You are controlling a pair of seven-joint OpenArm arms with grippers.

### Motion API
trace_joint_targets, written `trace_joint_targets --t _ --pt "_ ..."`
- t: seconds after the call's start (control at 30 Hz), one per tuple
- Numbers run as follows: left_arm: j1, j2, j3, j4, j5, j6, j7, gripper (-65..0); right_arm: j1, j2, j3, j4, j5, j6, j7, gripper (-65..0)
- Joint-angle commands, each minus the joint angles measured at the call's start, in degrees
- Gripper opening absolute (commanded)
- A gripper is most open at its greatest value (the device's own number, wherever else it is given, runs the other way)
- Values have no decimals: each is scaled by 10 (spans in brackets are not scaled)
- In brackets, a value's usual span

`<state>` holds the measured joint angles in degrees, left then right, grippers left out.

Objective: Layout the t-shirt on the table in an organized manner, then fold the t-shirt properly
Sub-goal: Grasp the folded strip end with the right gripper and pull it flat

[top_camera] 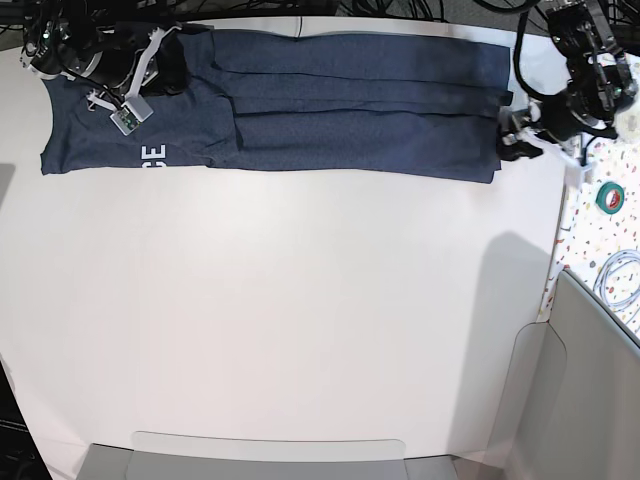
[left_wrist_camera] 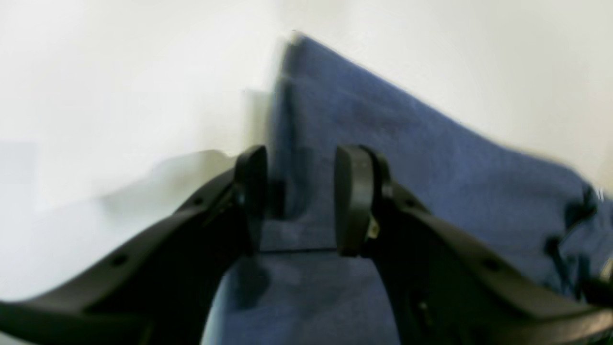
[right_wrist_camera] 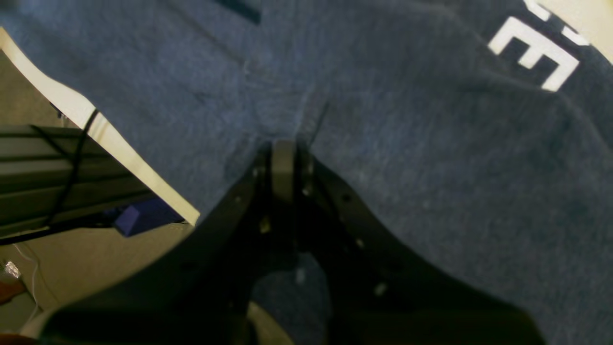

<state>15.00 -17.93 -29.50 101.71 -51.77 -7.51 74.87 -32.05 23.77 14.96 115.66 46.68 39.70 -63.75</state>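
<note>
Off the white table's (top_camera: 300,300) right edge in the base view lay a speckled confetti-patterned surface (top_camera: 600,235) carrying a green tape roll (top_camera: 611,195) and a coil of pale cable (top_camera: 622,283). Dark cables (top_camera: 400,8) ran along the far edge behind the table. Nothing lay on the tabletop in front of the cloth.

One t-shirt (top_camera: 300,100) — dark navy-blue — lay stretched in a long band along the far side of the table, with lengthwise creases through its middle and white letters (top_camera: 153,154) showing near its left end in the base view.

There were two arms, one at each end of the band. The right gripper (right_wrist_camera: 283,163) reached in at the lettered end, its jaws pressed together with no gap; the cloth puckered right at their tips, but whether a fold was pinched between them could not be told. In the right wrist view the shirt filled most of the frame, a white block letter (right_wrist_camera: 536,52) at upper right, and the table's edge (right_wrist_camera: 115,143) ran diagonally at left.

The left gripper (left_wrist_camera: 299,201) sat at the opposite end, jaws standing apart, one finger (left_wrist_camera: 354,196) over the cloth and the other at its edge — the shirt's hem corner lay between them, not clamped. That view was blurred.
</note>
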Motion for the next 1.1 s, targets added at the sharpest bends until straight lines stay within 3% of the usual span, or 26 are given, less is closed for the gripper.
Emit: trace_joint_targets --t 0.0,0.1,0.2,0.37,0.47,0.63,0.97,1.07 --pt "-2 -10 -18 9 -8 0 -4 -435 0 5 5 9 11 3 9 -630" --pt "-1 -11 -38 9 -8 -1 -2 -435 2 2 4 8 11 3 9 -518" --pt "-2 -13 -39 9 -5 -1 -1 -435 4 -15 4 8 11 3 9 -470" --pt "0 -13 -42 9 -5 -1 -5 -435 25 -31 2 8 12 3 8 -464" --pt "2 -11 -77 9 -5 -1 -5 -435 41 -33 3 8 23 3 -3 -464" --pt "0 -12 -134 8 -6 -3 -5 -435 79 -64 5 8 38 3 -40 -464" --pt "0 -8 -171 -9 -8 -4 -7 -434 159 -112 6 8 36 3 -40 -464" --pt "-3 -8 -208 -60 -20 -8 -6 -390 183 -121 6 8 36 3 -39 -464"
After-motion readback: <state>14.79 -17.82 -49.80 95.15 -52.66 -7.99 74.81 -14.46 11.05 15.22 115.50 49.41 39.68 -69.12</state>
